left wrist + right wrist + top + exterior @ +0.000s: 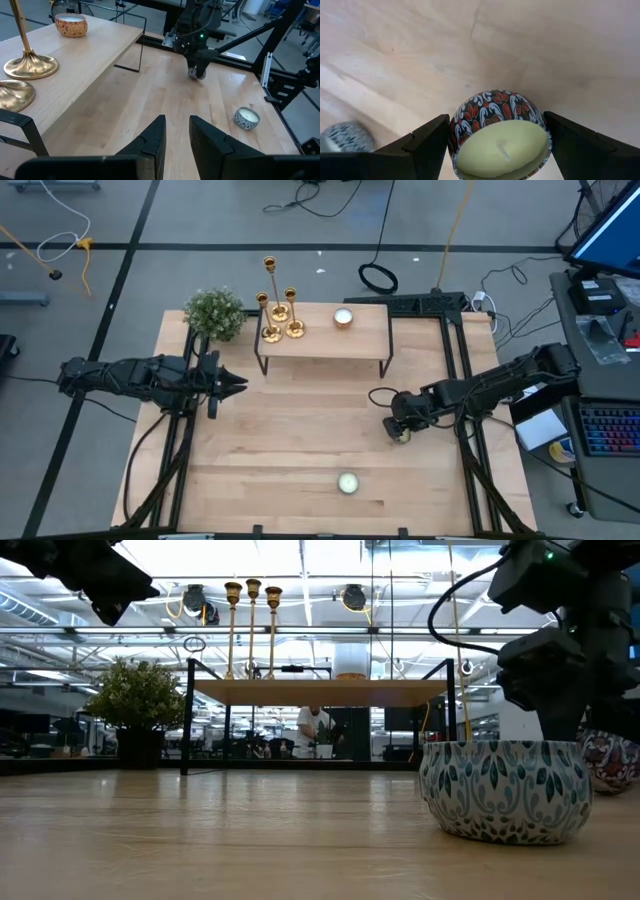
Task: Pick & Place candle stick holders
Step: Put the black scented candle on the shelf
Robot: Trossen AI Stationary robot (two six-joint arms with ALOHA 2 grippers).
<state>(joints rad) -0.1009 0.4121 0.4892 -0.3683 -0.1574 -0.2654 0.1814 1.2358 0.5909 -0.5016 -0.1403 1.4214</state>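
We see three shiny brass candle stick holders (278,315) standing close together on the left end of a small raised wooden shelf (360,330) at the far side of the light wooden counter (290,450). Our right claw (495,137), at the counter's right, has its fingers around a red-and-blue patterned tealight tin (497,132). Our left claw (176,132), narrowly open and empty, hovers at the left.

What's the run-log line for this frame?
left gripper: empty, hovering over table | right gripper: jaws around patterned candle | candlesticks: three on shelf
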